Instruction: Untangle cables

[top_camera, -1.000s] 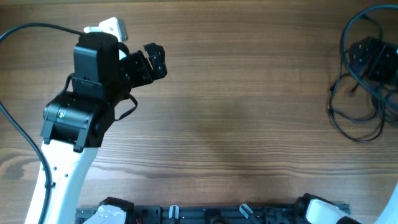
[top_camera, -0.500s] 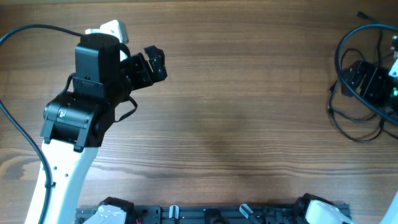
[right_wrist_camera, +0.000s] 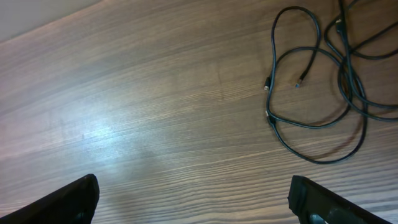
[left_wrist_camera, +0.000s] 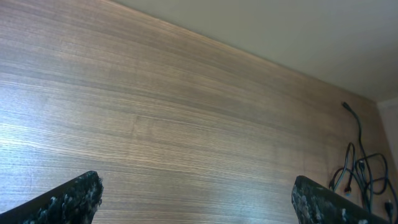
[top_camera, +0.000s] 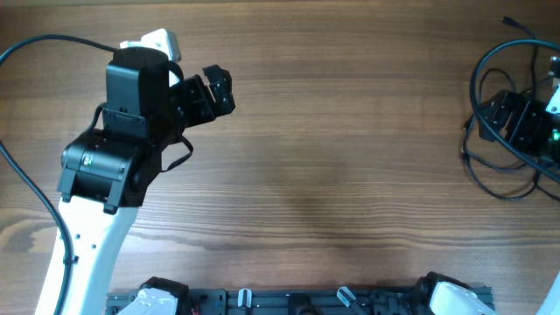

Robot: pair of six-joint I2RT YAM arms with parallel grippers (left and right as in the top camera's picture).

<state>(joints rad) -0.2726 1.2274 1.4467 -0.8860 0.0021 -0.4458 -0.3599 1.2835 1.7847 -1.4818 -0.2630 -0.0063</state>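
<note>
The cables (top_camera: 500,197) are thin black cords in loose overlapping loops at the table's far right edge. They also show at the upper right of the right wrist view (right_wrist_camera: 314,162) and small at the far right of the left wrist view (left_wrist_camera: 359,167). My right gripper (top_camera: 509,118) hovers over the loops, open and empty, its fingers wide apart in its wrist view (right_wrist_camera: 193,194). My left gripper (top_camera: 214,89) is open and empty over bare wood at the far left, far from the cables; its wrist view shows its fingers (left_wrist_camera: 196,194) spread.
The wooden table (top_camera: 332,157) spans the whole view. A thick black arm wire (top_camera: 35,44) arcs at the far left. The arm bases and a black rail (top_camera: 289,302) sit along the front edge.
My right gripper has moved toward the table's front over the cable loops, and the loops have not moved. The left arm has not moved.
</note>
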